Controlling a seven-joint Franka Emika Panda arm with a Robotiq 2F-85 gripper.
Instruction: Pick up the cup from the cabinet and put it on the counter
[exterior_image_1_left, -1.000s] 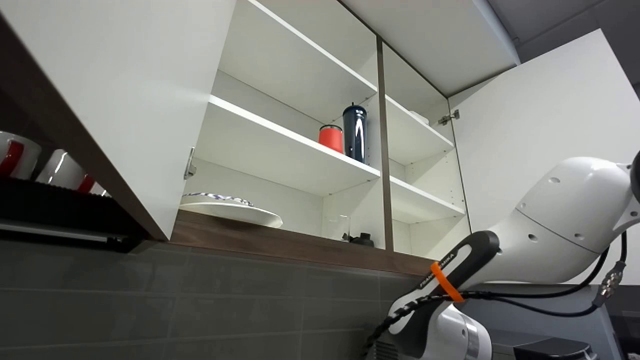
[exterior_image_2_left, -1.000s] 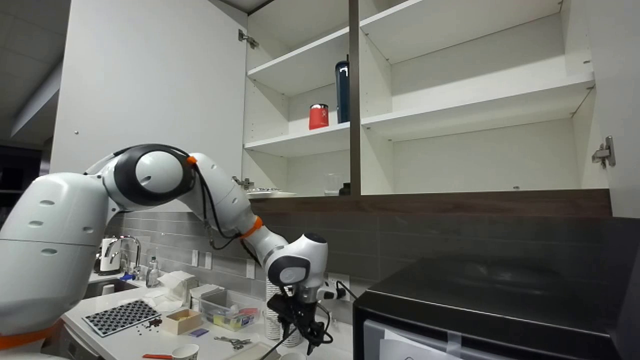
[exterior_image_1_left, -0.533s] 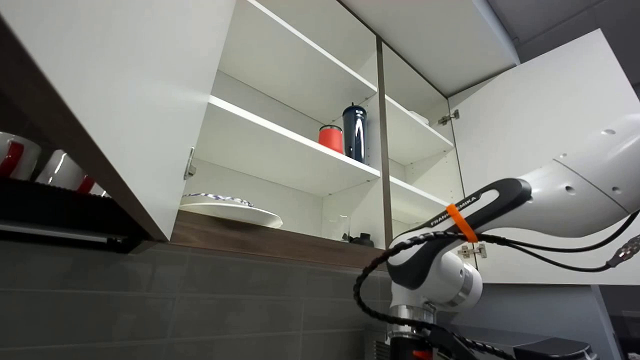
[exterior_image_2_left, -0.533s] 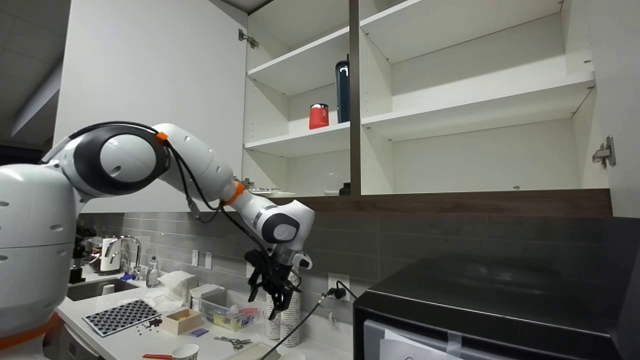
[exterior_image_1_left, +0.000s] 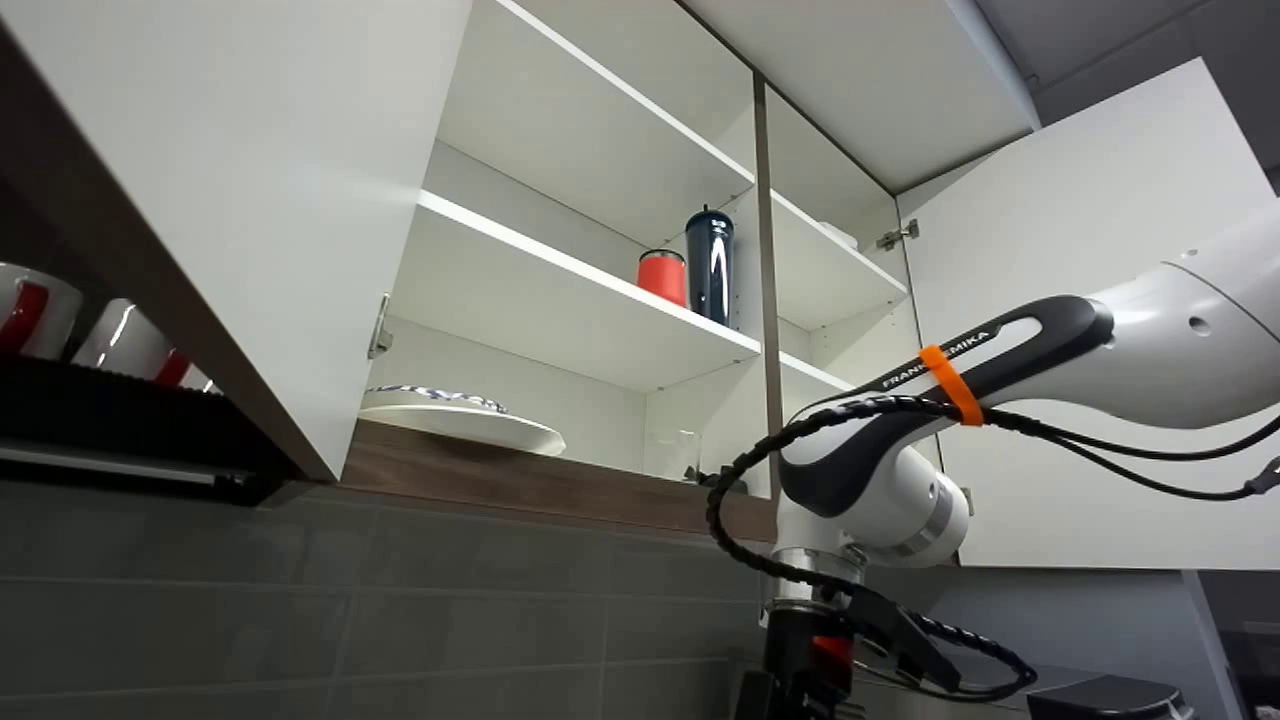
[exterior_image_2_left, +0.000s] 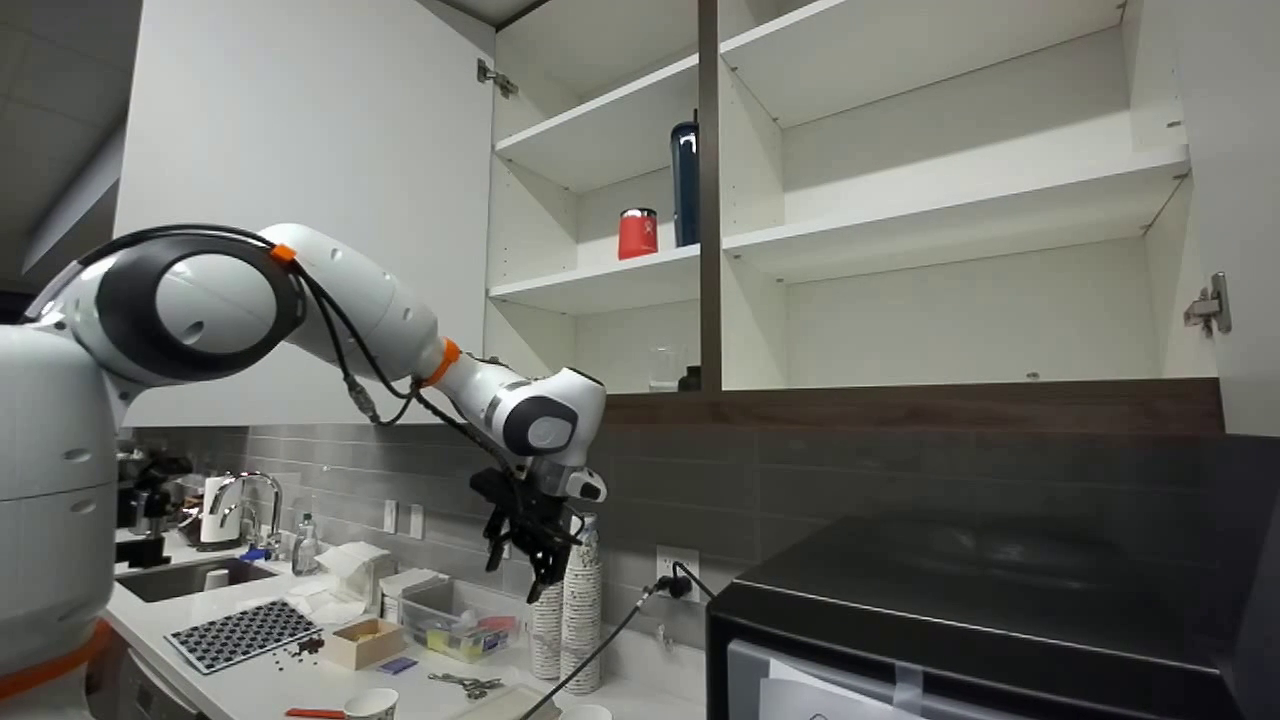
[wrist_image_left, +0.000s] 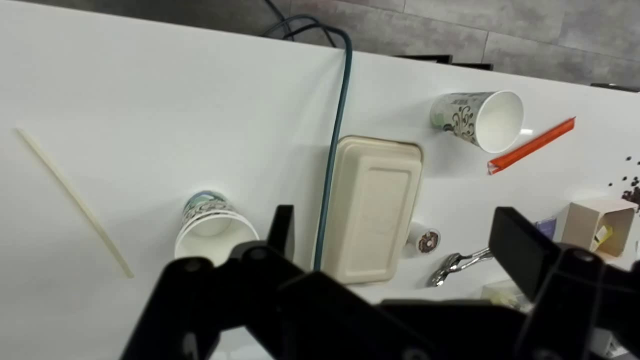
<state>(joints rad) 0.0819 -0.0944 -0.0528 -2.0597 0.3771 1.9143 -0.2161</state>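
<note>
Cabinet (exterior_image_2_left: 870, 403), white w/ brown btm edge, doors (exterior_image_2_left: 300, 180) swung out. Task cup (exterior_image_2_left: 663, 369), a pale see-thru tumbler, stands upright in the cab.'s lowest tier, just beside a small black item (exterior_image_2_left: 690, 379). Red cup (exterior_image_2_left: 637, 235) & tall dark bottle (exterior_image_2_left: 685, 190) stand on the cab.'s lower shelf (exterior_image_2_left: 600, 285), above it; white plate (exterior_image_1_left: 465, 425) also in the cab.'s lowest tier. Robot gripper (wrist_image_left: 395, 232) hangs below the cab., over the white counter (wrist_image_left: 125, 100), fingers (wrist_image_left: 522, 252) spread far apart. On counter, below cab.: beige container (wrist_image_left: 380, 215) & printed paper cups (wrist_image_left: 462, 120).

Grey tiled wall (exterior_image_1_left: 480, 610), white outlet plate (exterior_image_2_left: 680, 556) on it; mottled grey floor (wrist_image_left: 440, 30); dim panelled ceiling (exterior_image_1_left: 1100, 35).
</note>
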